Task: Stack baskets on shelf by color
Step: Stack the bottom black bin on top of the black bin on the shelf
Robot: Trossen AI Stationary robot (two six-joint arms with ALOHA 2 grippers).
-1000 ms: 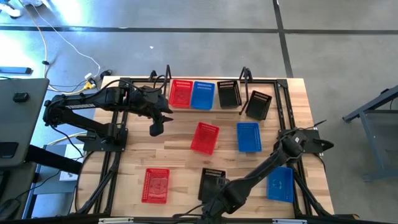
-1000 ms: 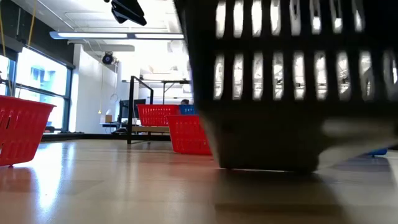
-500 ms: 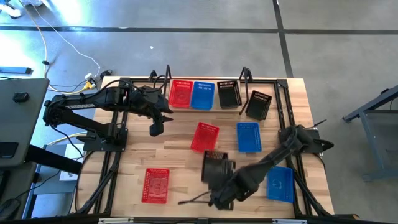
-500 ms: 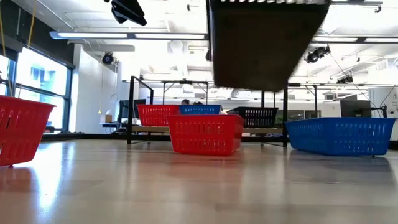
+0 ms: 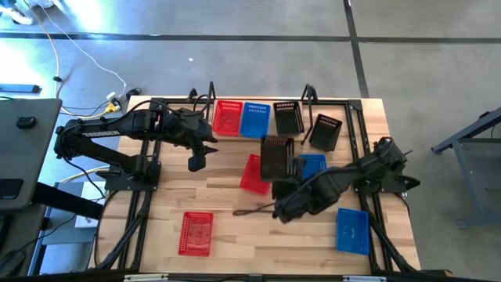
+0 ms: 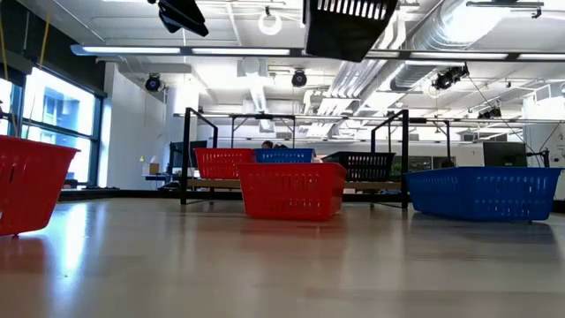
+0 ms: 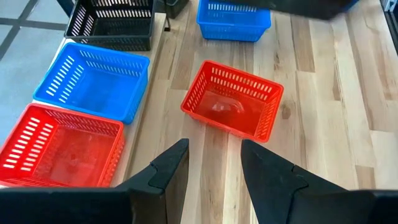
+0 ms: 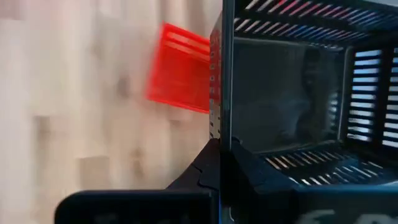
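ITEM: black basket [image 5: 276,157], airborne above mid-table, near the shelf [image 5: 258,135] | HANDLING: judged light, rigid perforated plastic; thin rim wall suits a pinch | HOLD: right gripper [image 8: 219,163] clamped on its wall | NEARBY: red basket [image 5: 252,173] and blue basket [image 5: 315,167] underneath; shelf carries red, blue, black baskets | LEFT: left gripper [image 7: 212,171] fingers parted, idle, hovering.
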